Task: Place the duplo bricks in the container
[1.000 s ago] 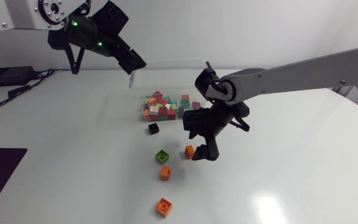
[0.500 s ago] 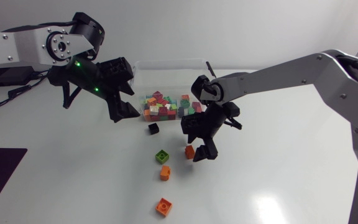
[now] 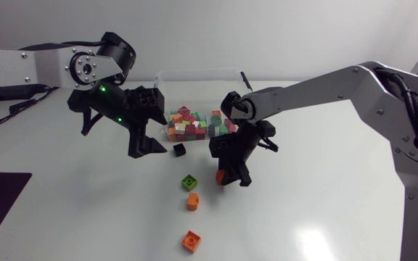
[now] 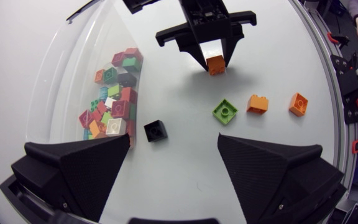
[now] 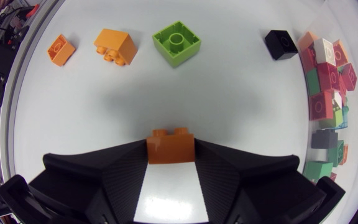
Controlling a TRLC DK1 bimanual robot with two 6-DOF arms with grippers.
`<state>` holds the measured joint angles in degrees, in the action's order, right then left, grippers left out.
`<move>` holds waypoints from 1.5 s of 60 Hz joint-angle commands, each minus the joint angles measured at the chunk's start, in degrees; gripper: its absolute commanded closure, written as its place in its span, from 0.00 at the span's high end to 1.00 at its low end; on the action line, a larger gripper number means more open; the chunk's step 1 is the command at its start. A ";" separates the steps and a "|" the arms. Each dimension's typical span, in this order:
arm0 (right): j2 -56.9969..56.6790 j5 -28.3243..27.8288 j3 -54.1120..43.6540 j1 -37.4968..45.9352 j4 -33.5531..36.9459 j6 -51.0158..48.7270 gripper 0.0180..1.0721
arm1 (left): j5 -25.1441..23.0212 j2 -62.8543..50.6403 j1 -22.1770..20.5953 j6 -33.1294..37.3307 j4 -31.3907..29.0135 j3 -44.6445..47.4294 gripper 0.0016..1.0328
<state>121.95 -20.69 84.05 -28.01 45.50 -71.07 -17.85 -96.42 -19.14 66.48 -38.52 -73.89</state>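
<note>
Right gripper (image 4: pixel 215 62) is clamping an orange brick (image 5: pixel 170 148) between both fingers, near the container (image 3: pixel 194 72). Left gripper (image 4: pixel 174 140) is standing wide open, holding nothing, beside the container. The container is holding many mixed-colour bricks (image 3: pixel 194 125); a black brick (image 3: pixel 179 149) is lying just outside it.

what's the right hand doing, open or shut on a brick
Shut: the right arm's matte black hand grips the small orange plastic duplo brick, touching it from both sides.
</note>
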 commanded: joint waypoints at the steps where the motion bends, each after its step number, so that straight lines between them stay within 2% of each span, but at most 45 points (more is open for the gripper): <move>1: 0.83 -0.67 0.85 0.50 1.70 -1.88 0.28 | -0.87 -2.46 -0.99 4.27 -0.59 2.43 0.95; 17: -7.34 -4.10 -3.72 4.37 2.76 -1.53 0.28 | -1.14 -6.50 -3.36 11.83 -0.32 3.66 0.95; 35: -22.19 -9.28 -15.14 9.82 1.35 -1.18 0.28 | -0.79 -11.95 -6.88 18.07 3.45 3.57 0.95; 45: -28.44 -13.41 -20.07 14.56 1.44 -2.32 0.28 | 3.17 -14.76 -9.43 19.39 3.10 1.20 0.94; 63: -35.47 -18.51 -23.49 19.22 2.58 -3.20 0.28 | 5.98 -20.56 -11.36 20.62 -0.41 -4.86 0.91; 75: -37.93 -20.62 -21.30 20.36 4.08 -2.50 0.28 | 6.77 -23.02 -10.92 22.03 -4.72 -8.03 0.82; 80: -37.93 -21.24 -19.98 20.71 4.16 -1.62 0.28 | 6.77 -23.20 -10.92 22.73 -4.81 -7.94 0.62; 83: -37.93 -21.68 -19.10 20.89 3.99 -0.83 0.28 | 6.77 -23.29 -10.92 22.82 -4.81 -7.85 0.53; 86: -37.75 -22.12 -18.40 21.15 3.72 -0.21 0.28 | 6.68 -23.37 -10.92 22.99 -4.72 -7.59 0.40; 90: -37.31 -22.73 -17.08 21.42 3.46 0.84 0.28 | 6.68 -23.37 -10.83 23.35 -4.72 -7.32 0.28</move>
<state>84.44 -42.28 64.71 -7.20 48.86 -71.37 -11.46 -118.26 -30.17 87.29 -42.39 -80.73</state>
